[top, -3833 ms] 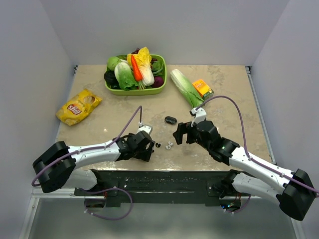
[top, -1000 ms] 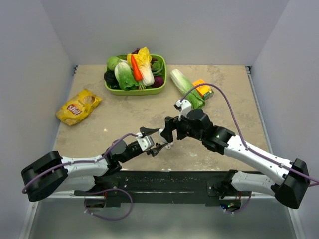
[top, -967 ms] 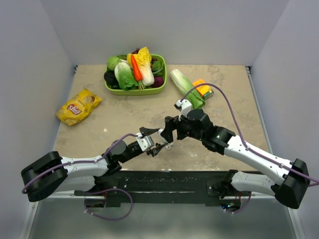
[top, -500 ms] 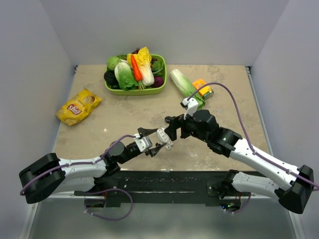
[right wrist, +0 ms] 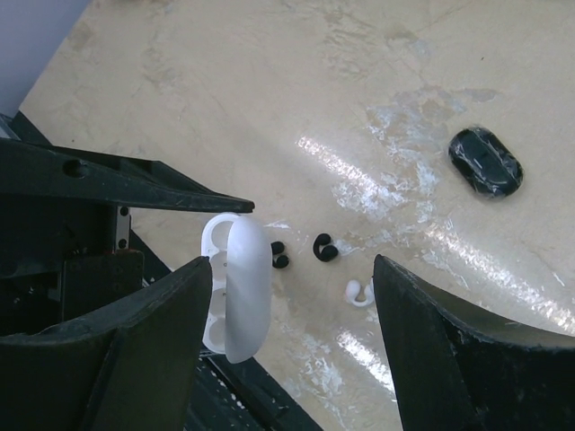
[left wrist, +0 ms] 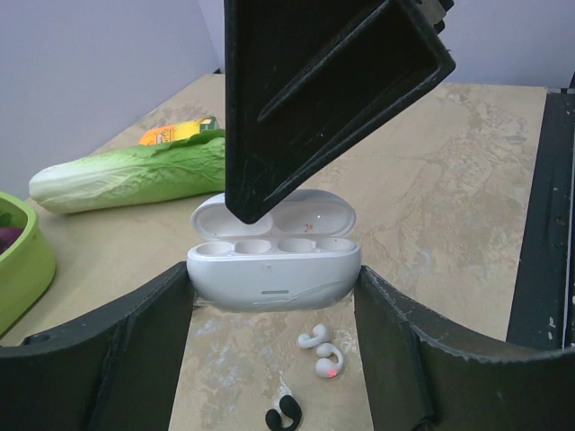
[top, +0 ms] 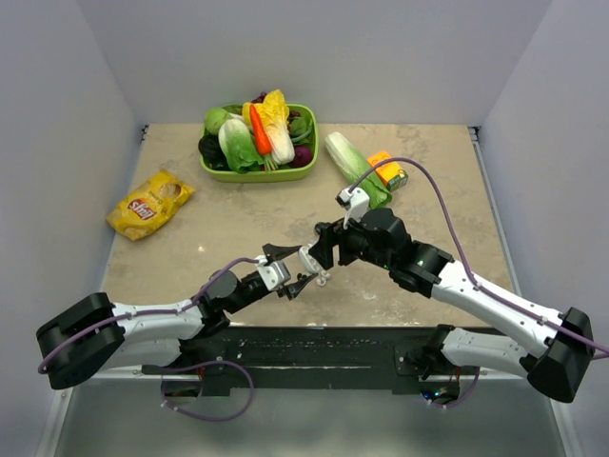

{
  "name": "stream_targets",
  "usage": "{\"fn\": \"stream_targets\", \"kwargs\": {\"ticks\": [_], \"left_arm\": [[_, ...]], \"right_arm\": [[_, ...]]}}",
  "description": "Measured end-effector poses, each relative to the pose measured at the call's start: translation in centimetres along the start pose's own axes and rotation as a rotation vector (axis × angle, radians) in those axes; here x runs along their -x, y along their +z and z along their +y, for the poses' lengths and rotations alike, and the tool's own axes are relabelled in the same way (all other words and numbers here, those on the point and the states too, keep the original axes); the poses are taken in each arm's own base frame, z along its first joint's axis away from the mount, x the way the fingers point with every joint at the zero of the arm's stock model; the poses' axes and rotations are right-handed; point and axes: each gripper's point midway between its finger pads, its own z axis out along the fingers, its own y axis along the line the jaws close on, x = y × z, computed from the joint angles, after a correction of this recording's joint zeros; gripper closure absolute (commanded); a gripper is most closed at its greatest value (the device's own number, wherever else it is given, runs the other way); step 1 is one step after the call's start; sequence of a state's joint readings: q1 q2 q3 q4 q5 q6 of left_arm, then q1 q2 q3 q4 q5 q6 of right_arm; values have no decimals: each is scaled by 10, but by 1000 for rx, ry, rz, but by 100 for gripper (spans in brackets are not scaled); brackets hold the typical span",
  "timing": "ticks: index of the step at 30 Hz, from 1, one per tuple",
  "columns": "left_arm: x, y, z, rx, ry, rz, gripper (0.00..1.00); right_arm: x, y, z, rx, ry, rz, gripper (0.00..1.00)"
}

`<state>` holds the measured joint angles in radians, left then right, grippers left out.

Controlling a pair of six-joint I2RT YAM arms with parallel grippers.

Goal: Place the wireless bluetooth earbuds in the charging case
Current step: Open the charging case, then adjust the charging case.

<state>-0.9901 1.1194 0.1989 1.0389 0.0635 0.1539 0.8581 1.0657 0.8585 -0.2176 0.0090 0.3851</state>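
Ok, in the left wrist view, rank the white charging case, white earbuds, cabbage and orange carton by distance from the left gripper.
1. White charging case: held in the left gripper.
2. White earbuds: on the table just below it.
3. Cabbage: beyond, to the left.
4. Orange carton: behind the cabbage.

On the tabletop (top: pixel 238 228) lay two white earbuds (left wrist: pixel 312 338) and two black earbuds (right wrist: pixel 323 248), four in all. There were two charging cases: one white charging case (left wrist: pixel 274 278) with its lid up, and one black charging case (right wrist: pixel 485 162), closed. The white one showed four empty hollows in a row. One green basket (top: pixel 252 175) held mixed vegetables, heaped too thickly to count, though one carrot (top: pixel 260 129) stood out. Outside it lay one napa cabbage (top: pixel 350 164), one orange carton (top: pixel 387 169) and one yellow chip bag (top: pixel 149 203). Two pincers were in view, the left pincer (top: pixel 303 272) and the right pincer (top: pixel 324 249).
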Motion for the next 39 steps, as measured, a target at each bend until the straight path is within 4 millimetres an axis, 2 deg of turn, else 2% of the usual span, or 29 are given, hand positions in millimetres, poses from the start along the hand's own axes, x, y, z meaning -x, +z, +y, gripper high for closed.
{"fn": "stream_targets", "kwargs": {"ticks": [16,23,34,39], "left_arm": [[18,-6,1,11,2,-61,100],[17,-7,1,13,1,-59,100],[16,-7,-2,7,0,-59,100],[15,-8,-2,7,0,-57,100]], "right_arm": [[1,0,-8,-47,24,-13,21],[10,-11,6,32,24,-57,35],[3,-2,23,122,52,-17,52],[1,1,23,122,60,-10,59]]}}
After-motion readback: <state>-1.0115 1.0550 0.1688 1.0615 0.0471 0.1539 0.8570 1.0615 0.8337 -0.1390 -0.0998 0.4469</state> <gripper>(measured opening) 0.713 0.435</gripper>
